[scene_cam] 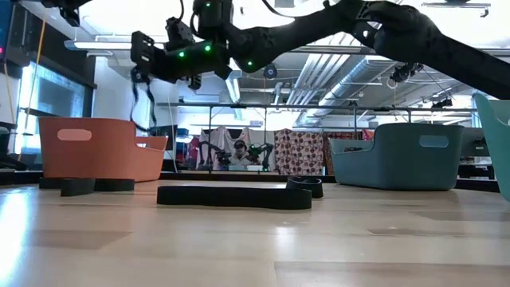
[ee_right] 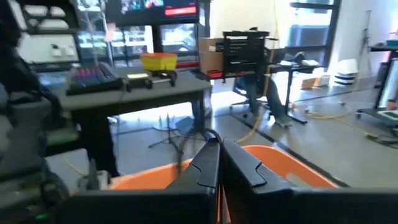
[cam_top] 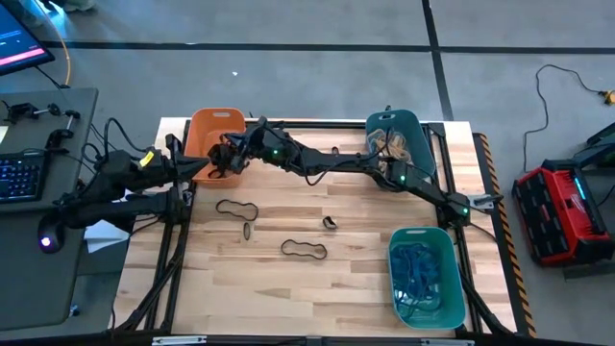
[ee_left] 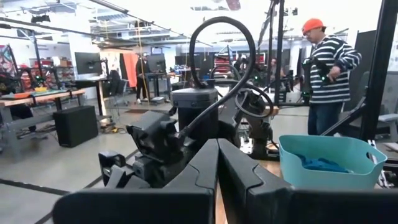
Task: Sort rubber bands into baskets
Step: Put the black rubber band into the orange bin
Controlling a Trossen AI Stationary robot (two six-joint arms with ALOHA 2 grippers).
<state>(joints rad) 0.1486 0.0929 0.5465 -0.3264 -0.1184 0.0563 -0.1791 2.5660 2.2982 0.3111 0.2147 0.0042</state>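
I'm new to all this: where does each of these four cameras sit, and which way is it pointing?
High view: overhead, looking straight down on the table; both arms show.
Low view: at tabletop height, looking across into the room; an arm crosses above.
Left wrist view: on the left arm, looking past the shut left gripper toward a person.
Right wrist view: on the right arm, over the shut right gripper.
Shared: the orange basket shows in three views.
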